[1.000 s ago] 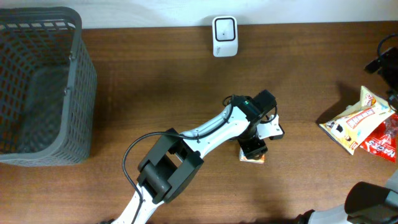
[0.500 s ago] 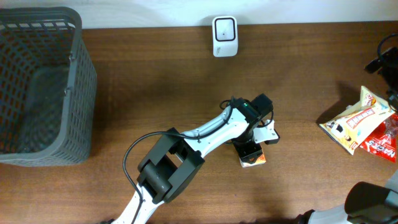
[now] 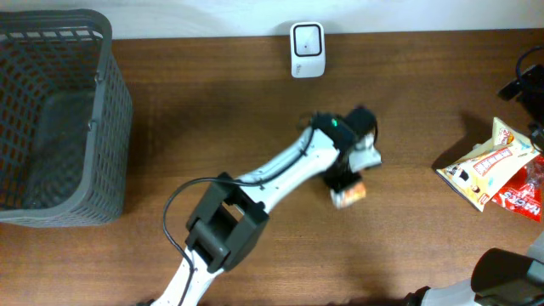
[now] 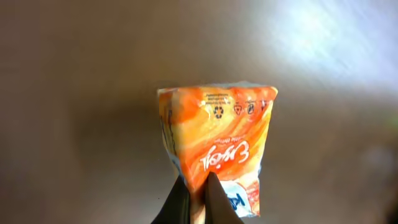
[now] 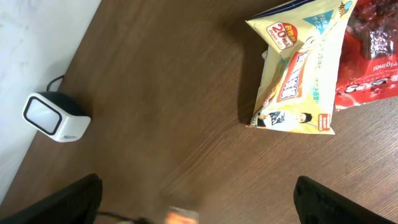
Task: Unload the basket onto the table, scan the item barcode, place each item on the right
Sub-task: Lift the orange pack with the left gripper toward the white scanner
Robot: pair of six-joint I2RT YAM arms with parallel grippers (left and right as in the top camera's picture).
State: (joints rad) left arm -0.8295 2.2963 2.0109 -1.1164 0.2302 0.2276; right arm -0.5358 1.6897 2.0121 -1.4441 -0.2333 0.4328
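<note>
Since a second ago the left claw [image 3: 344,180] has pulled back from mid-table toward the scanner [image 3: 306,49], and the orange packet [image 3: 350,195] has come along with it, now tilted and blurred with motion.

From overhead, the packet sits just under the claw, still well short of the scanner at the far edge of the table [image 3: 212,110]. The basket [image 3: 110,127] stands far left. A yellow bag [image 3: 480,166] and a red bag [image 3: 523,194] lie far right, untouched.

In the left wrist view the claw is closed tight, its 2 fingers [image 4: 177,202] pinching the packet's near edge. The packet hangs out ahead of them, its print upside down. I see recycling marks on that face but no barcode. It looks clear of the wood, though I can't be sure.

In the right wrist view the right claw [image 5: 199,205] hangs wide open with nothing in it, above bare wood between the scanner and the 2 bags. The packet is only a blur at the bottom edge.

So I'd say the pick-up is done and the carry is under way. What's left is bringing the packet to the scanner's window and turning the barcode side toward it.
</note>
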